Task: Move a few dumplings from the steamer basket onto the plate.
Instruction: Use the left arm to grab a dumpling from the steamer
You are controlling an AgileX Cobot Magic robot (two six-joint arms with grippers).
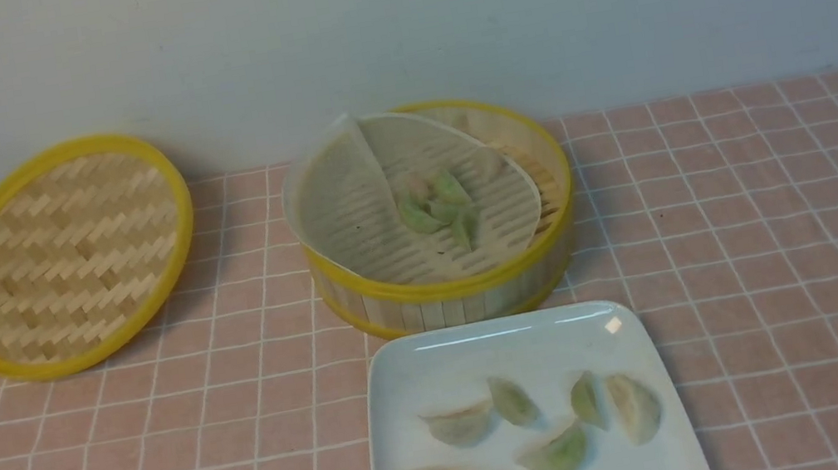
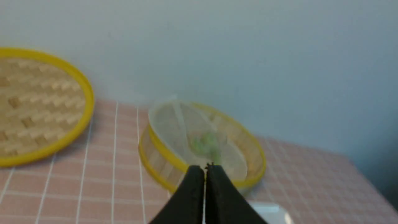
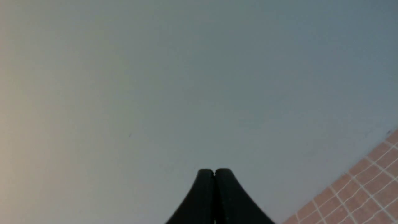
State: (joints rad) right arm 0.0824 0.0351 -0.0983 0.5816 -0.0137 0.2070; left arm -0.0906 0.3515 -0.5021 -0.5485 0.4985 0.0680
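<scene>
Since the left claw (image 2: 205, 169) has its fingers pressed together with nothing between them, well above the near left edge of the checked cloth (image 1: 760, 214), no transfer is under way at this moment. The right claw (image 3: 214, 171) is likewise closed and empty, facing bare wall. Nearest the robot sits the plate (image 1: 407, 371), with about seven dumplings (image 1: 559, 452) spread across it, apart from one another. Just behind the plate stands the basket (image 1: 445, 291), where a tight cluster of green dumplings (image 1: 436, 207) lies mid-floor on the liner (image 1: 347, 204), whose left edge curls up over the rim. Farther left, the lid (image 1: 65, 257) leans against the wall.

By my reckoning the job looks largely done, or between picks. Another pick would call for opening a claw, reaching over the plate, and pinching one dumpling off the cluster without snagging the liner.
</scene>
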